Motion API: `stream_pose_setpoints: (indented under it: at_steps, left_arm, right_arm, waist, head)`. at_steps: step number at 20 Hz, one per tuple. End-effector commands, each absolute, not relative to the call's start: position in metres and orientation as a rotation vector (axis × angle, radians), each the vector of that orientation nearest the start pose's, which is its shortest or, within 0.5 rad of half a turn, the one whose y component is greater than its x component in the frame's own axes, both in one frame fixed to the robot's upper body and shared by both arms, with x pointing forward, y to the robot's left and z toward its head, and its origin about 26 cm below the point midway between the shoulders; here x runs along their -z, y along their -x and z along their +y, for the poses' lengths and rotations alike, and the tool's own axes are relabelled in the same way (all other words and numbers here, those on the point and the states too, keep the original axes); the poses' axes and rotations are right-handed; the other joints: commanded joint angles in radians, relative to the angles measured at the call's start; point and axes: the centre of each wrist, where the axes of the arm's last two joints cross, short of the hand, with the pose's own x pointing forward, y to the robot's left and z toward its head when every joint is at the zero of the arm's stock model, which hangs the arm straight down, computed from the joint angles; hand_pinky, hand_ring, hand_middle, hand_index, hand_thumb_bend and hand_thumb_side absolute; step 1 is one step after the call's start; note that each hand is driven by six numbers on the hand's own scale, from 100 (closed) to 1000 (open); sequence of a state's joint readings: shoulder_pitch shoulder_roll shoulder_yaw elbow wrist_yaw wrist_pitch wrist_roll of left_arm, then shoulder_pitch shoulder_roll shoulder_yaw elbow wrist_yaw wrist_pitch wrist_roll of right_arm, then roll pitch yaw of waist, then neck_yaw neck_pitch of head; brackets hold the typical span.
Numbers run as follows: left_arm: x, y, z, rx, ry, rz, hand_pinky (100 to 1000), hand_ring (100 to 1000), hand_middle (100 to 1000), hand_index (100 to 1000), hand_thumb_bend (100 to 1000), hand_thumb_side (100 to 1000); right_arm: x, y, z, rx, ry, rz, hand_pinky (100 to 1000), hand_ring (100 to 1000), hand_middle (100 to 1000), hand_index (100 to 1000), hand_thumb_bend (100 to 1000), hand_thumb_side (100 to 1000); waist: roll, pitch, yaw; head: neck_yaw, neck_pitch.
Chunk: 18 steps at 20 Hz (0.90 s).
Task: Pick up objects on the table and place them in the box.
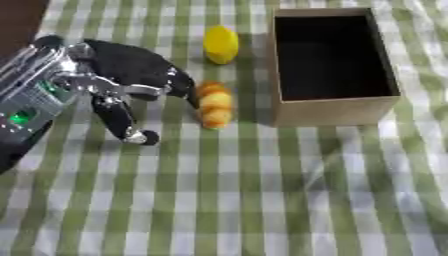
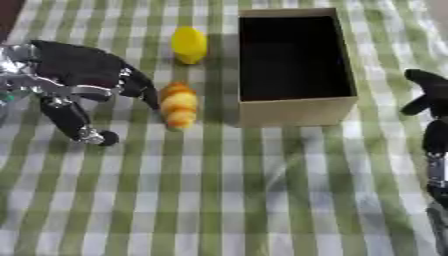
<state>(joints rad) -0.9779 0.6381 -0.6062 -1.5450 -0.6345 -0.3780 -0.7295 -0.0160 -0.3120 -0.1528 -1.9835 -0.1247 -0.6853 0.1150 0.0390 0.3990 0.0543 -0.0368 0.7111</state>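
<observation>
Green-and-white checked cloth [image 1: 262, 200] covered the bench. Left hand [image 1: 131, 67] lay over the cloth, fingers [image 1: 179, 82] bent downward and spread, thumb [image 1: 122, 122] reaching toward the near side, nothing clamped between them. Orange-and-yellow lumpy object [image 1: 215, 105] lay on the cloth just beside the fingertips, on their box side; contact between fingertips and object could not be told. Yellow rounded object [image 1: 220, 44] sat beyond the fingers, apart from them, near the far left corner of the box. Cardboard box [image 1: 337, 111] stood open on the far side of the lumpy object from the fingers, dark inside, nothing seen in it. Right hand [image 2: 429, 97] showed at the right edge of the right eye view, fingers relaxed, holding nothing, well apart from both objects
</observation>
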Motion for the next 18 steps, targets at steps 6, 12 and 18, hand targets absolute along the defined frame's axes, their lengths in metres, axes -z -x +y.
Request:
stream_pose_setpoints:
  at_steps: [6,12,18]
  left_arm:
    - [-0.271,-0.401,0.169,-2.759,0.787,1.654,781,807,787,880,310,166]
    - [-0.303,-0.38,0.167,-2.571,0.813,1.804,782,806,788,882,331,144]
    - [-0.322,-0.375,0.155,-2.518,0.84,1.83,808,836,820,907,382,142]
  right_arm:
    - [-0.137,-0.261,-0.32,0.547,-0.17,3.538,929,830,482,747,100,529]
    - [-0.136,-0.261,-0.319,0.553,-0.171,3.544,930,830,480,747,100,529]
    - [-0.137,-0.262,-0.318,0.556,-0.153,3.549,931,830,478,747,100,528]
  waist:
    - [-0.002,-0.016,-0.007]
    - [-0.003,-0.015,-0.007]
    - [0.0,-0.015,-0.008]
  head:
    - [0.005,-0.001]
    - [0.0,-0.001]
    - [0.006,-0.001]
